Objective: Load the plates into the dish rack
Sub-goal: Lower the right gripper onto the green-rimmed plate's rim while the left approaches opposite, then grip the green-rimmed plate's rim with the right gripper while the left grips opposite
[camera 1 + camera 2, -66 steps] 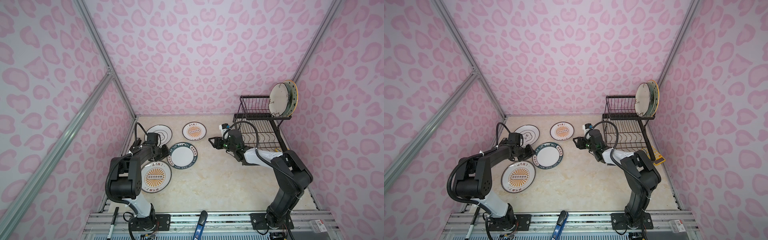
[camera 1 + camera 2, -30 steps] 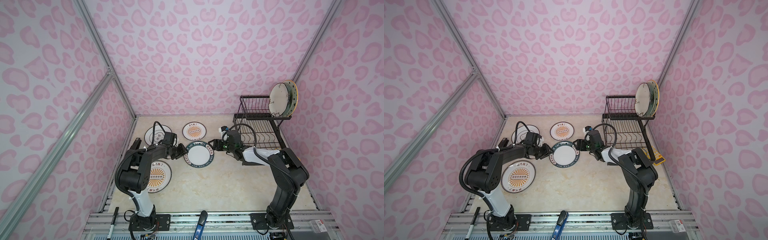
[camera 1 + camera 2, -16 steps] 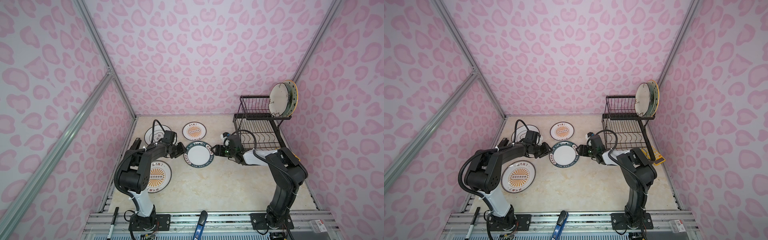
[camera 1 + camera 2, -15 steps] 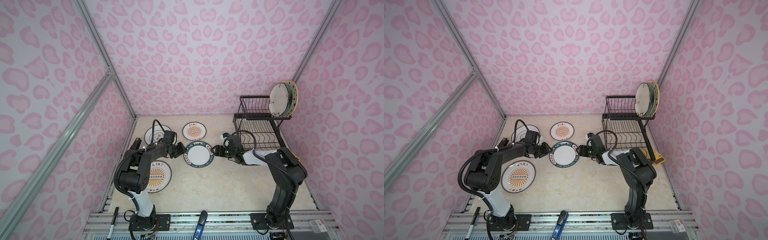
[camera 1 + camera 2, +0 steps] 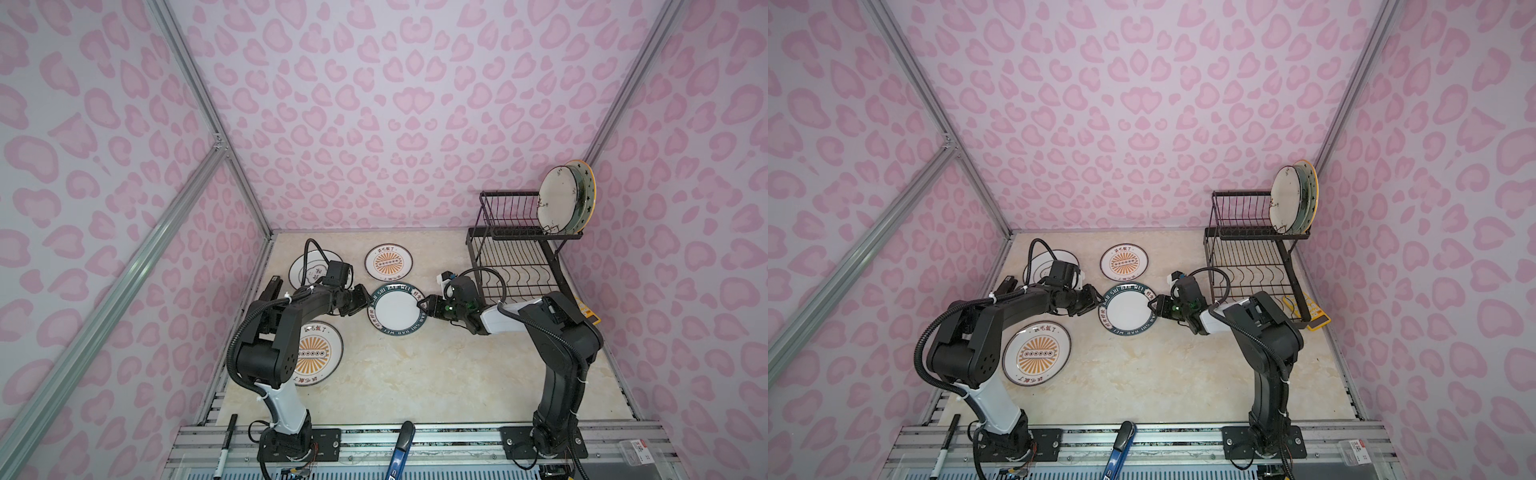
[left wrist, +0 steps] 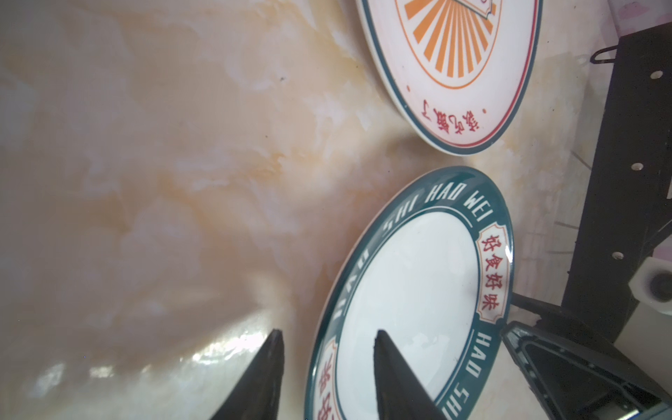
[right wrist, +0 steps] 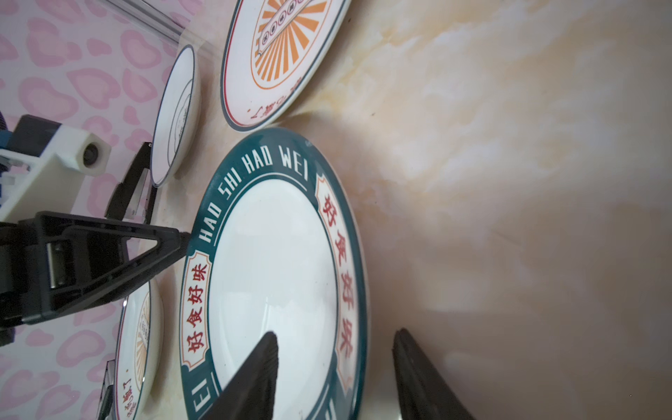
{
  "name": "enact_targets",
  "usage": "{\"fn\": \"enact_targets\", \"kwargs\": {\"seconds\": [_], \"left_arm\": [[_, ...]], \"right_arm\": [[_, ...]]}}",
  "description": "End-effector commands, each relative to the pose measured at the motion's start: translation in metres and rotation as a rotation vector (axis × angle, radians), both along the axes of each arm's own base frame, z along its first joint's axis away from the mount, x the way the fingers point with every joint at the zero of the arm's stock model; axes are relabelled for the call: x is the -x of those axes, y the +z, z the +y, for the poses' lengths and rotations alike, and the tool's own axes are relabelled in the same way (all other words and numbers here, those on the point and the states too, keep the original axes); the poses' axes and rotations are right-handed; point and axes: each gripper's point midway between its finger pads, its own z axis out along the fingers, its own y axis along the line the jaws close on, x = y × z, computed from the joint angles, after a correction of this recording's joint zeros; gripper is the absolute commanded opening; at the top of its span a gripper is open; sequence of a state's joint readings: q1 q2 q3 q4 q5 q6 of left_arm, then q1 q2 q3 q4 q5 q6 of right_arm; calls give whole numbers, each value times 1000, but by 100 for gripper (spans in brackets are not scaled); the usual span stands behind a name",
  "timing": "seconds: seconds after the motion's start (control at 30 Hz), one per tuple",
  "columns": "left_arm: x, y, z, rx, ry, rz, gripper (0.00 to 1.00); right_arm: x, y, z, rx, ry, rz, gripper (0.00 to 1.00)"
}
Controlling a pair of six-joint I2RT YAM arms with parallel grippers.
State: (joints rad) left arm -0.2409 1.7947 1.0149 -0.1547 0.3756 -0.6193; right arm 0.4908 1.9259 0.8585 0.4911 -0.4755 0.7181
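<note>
Slid in from the left, the dark-rimmed lettered plate [image 5: 397,309] is now parked mid-way across the table [image 5: 415,374], short of the dish rack [image 5: 519,270]. Its left rim is straddled by the left gripper [image 5: 366,300] (pinched or not, can't be told), its right rim by the right gripper [image 5: 424,309], jaws apart: a handover toward the rack side, probably.

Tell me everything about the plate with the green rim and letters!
The plate is round, shiny, ceramic-looking: white middle, dark green rim with white letters HAO SHI HAO WEI and red characters on cream patches. It faces up, roughly level, over the marbled table. The left gripper straddles one edge; the right gripper straddles the opposite edge with open jaws.
</note>
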Motion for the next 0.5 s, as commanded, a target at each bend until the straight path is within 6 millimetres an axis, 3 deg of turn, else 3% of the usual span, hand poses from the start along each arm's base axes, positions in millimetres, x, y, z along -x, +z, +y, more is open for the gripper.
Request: {"fn": "enact_targets", "kwargs": {"seconds": [0.0,0.47], "left_arm": [[-1,-1,-4,21,-9,-7,43],[-1,-3,-18,56,-37,-9,42]], "right_arm": [[0,-3,4,-67,-35,36,52],[1,-8,15,-225,-67,99,49]]}}
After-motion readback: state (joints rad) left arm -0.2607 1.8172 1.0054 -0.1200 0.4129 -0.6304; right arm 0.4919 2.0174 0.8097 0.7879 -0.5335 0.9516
